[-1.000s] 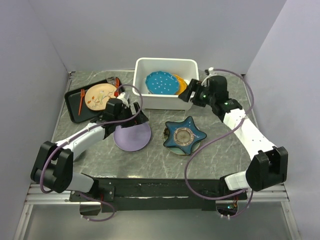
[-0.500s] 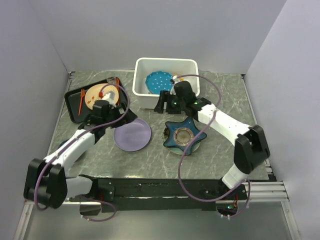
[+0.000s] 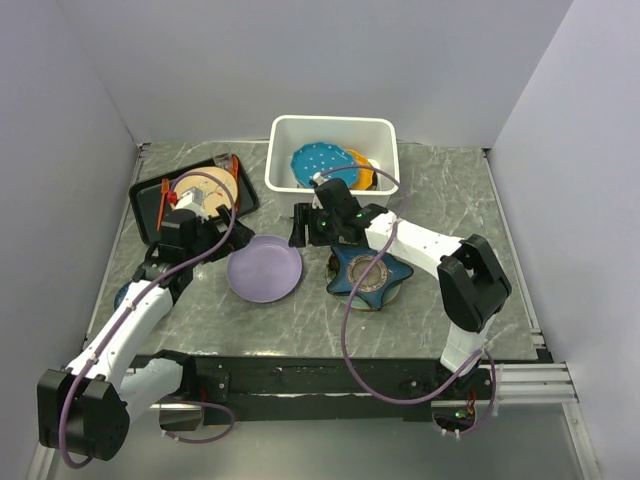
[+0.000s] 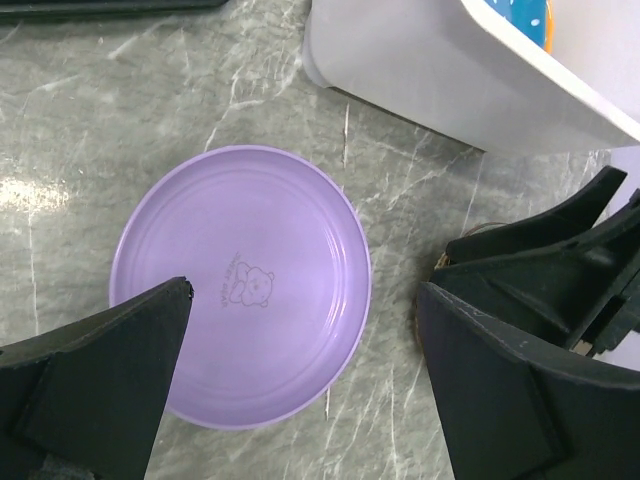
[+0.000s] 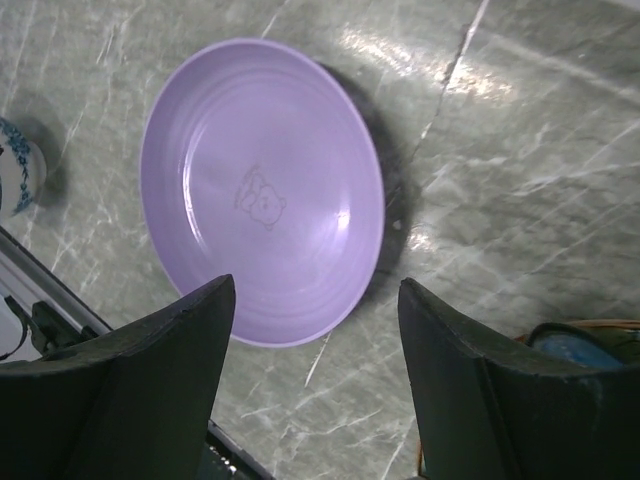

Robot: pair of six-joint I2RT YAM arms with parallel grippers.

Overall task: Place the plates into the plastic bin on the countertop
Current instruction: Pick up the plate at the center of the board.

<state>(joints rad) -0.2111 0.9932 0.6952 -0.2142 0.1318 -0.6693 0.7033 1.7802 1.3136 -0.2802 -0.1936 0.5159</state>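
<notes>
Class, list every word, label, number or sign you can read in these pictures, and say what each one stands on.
No words, numbers or brands can be read anywhere.
purple plate: a small bear outline printed at its centre, a picture with no legible letters.
blue plate in the plastic bin: white dots only, no text.

Boxed in on three sides by plain, pale lilac-grey panels: back wall [image 3: 330, 60], left wall [image 3: 50, 150], right wall [image 3: 585, 120]. Between them, a grey marble-patterned worktop [image 3: 450, 190] with pale veins (soft glare patches in both wrist views). Evenly lit, only faint shadows. Beyond the worktop's near edge, an aluminium rail [image 3: 535, 370] and a dull grey surface [image 3: 320, 450] below.
</notes>
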